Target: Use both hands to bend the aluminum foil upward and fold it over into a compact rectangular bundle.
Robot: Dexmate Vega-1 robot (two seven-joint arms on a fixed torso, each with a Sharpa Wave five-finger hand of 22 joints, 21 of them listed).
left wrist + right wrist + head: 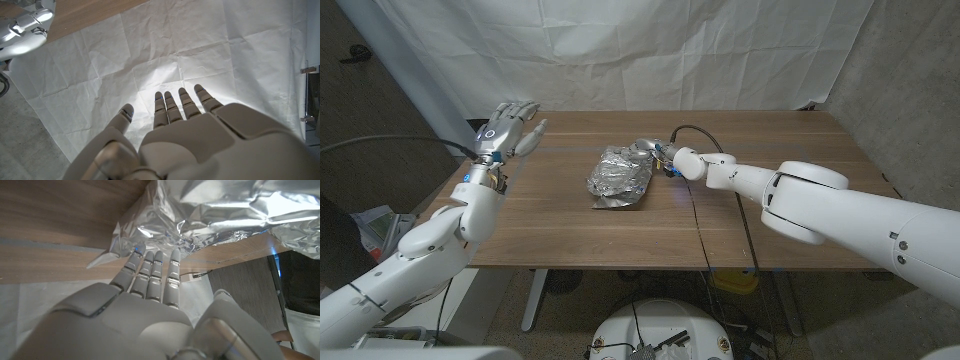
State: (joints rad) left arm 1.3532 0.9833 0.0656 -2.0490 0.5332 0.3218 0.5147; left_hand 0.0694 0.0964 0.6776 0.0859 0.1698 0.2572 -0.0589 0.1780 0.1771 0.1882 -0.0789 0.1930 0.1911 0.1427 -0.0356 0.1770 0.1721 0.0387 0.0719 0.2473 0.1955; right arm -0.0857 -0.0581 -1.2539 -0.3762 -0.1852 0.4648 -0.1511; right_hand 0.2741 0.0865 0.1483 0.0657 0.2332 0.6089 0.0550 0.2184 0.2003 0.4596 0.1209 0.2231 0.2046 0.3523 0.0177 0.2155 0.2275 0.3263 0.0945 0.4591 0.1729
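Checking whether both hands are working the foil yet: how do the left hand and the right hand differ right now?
The left hand is raised over the table's left side, well away from the aluminum foil; the right hand is low at the foil's far right edge. The left hand's fingers point at the white backdrop; the right hand's fingers reach to the crumpled foil, their tips at its edge. Both hands have straight fingers and grip nothing.

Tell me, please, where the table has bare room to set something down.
Bare wood lies between the left hand and the aluminum foil, and along the near edge. It is crowded where the right hand meets the foil.
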